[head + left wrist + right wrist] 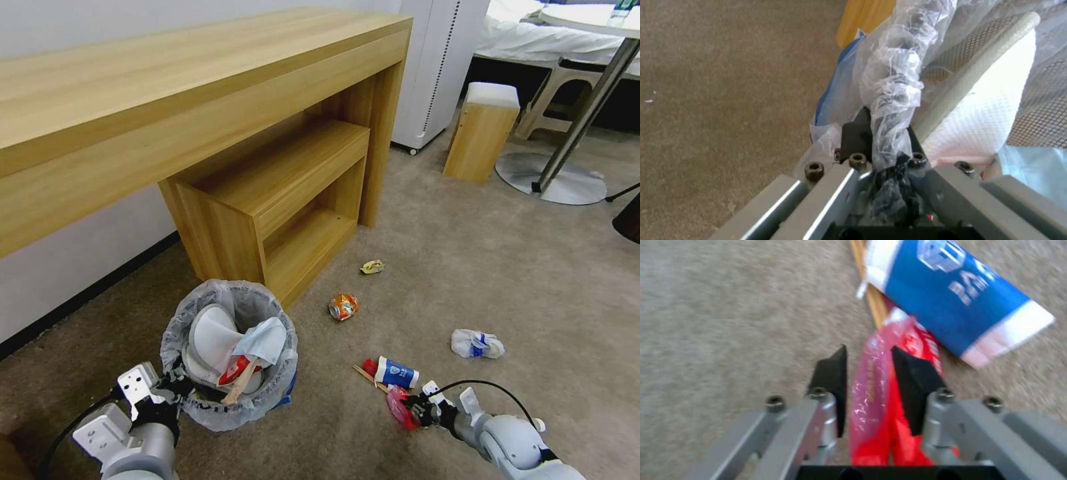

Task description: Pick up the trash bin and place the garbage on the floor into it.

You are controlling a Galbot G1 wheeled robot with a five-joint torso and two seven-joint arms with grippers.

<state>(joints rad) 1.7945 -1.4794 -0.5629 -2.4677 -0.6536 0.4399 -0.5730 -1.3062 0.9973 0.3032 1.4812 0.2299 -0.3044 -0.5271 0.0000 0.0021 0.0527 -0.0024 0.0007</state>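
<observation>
Beige carpet floor (507, 267) fills the frame, a wooden worktop (167, 100) across the upper left; the trash bin (230, 353) stands lower left, its bag rim clenched in the left pincer (175, 385); lower centre, the right pincer (415, 407) is open around a red wrapper (398, 405) beside a blue-white wrapper (396, 373)

Both arms wear smooth silver-grey shells, and a black cable loops off each wrist. The left gripper (175, 385) shows a white square bracket with small holes. The right gripper (868, 355) carries 2 black wedge pads on grey metal links, dark hex screws at the joints.
</observation>
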